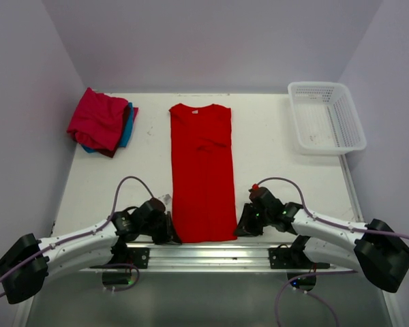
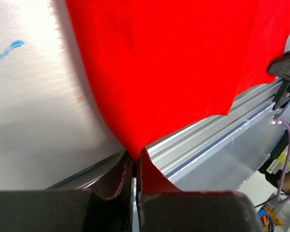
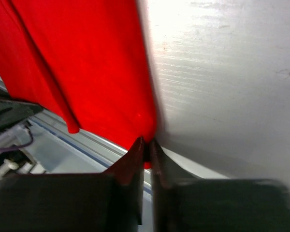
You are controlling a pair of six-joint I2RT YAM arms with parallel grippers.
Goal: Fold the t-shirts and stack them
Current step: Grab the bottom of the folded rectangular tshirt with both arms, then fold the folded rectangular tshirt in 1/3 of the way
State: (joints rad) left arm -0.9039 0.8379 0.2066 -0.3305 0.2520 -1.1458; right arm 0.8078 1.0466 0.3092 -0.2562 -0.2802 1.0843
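Note:
A bright red t-shirt (image 1: 202, 170) lies as a long folded strip down the middle of the table, collar at the far end. My left gripper (image 1: 172, 236) is shut on its near left hem corner (image 2: 134, 151). At the near right corner (image 3: 146, 140), my right gripper (image 1: 240, 230) pinches the hem, jaws nearly together on the cloth. A crimson-pink t-shirt (image 1: 95, 119) sits folded on a teal-blue t-shirt (image 1: 127, 129) at the far left of the table.
A white mesh basket (image 1: 326, 117) stands at the far right corner. The aluminium rail (image 1: 211, 255) holding the arm bases runs along the near table edge, right under the shirt's hem. White walls enclose the table.

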